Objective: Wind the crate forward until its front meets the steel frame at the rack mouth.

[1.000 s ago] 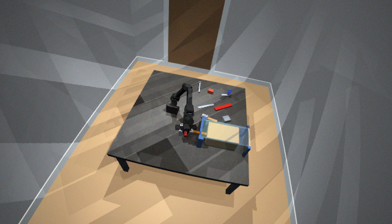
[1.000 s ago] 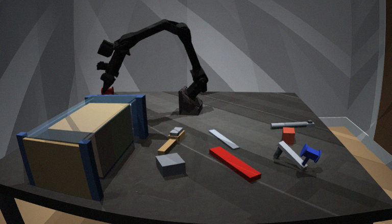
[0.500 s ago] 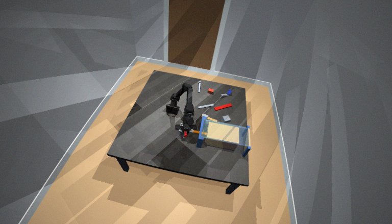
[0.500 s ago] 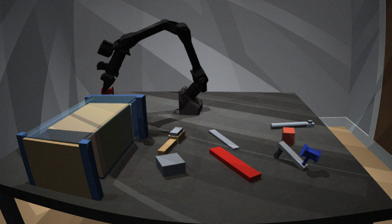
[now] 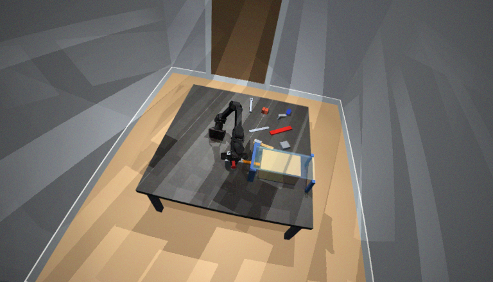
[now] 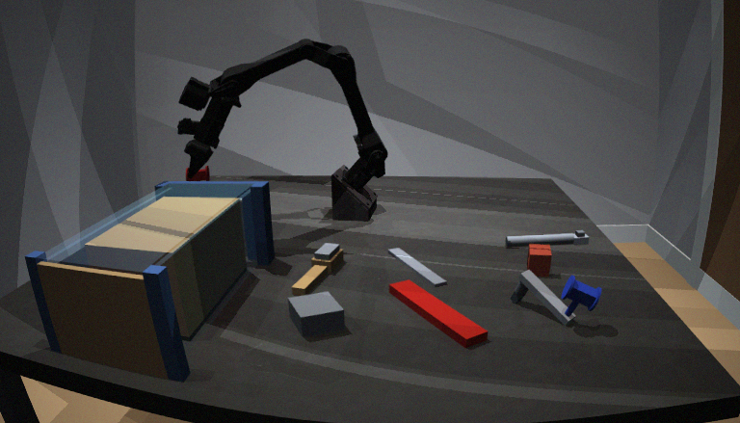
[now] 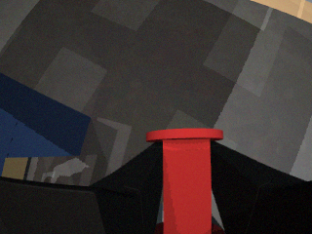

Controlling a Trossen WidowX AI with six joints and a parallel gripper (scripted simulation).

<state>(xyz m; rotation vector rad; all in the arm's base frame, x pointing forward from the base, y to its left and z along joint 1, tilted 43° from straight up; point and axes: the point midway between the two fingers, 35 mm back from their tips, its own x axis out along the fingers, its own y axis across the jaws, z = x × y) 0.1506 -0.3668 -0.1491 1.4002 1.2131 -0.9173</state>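
My gripper (image 5: 233, 160) (image 6: 194, 172) (image 7: 184, 149) is shut on the red grip of the winch handle, in front of the rack's mouth. The red grip (image 5: 233, 164) (image 6: 202, 172) (image 7: 186, 182) stands upright between the fingers. The winch and the key end are mostly hidden below the gripper. An orange strap (image 5: 248, 162) runs from there to the crate. The tan crate (image 5: 280, 162) (image 6: 179, 211) sits flat inside the clear-panelled cubby, its front close to the blue mouth frame (image 5: 253, 162) (image 6: 261, 222) (image 7: 54, 114). I cannot tell whether they touch.
Beside the cubby lie a tan hammer-like tool (image 6: 309, 279), a grey block (image 6: 316, 309), a red bar (image 6: 436, 312) and a flat grey bar (image 6: 417, 267). Farther off are a grey rod (image 6: 545, 239), an orange-red block (image 6: 539, 260) and a cranked tool with a blue knob (image 6: 581, 294).
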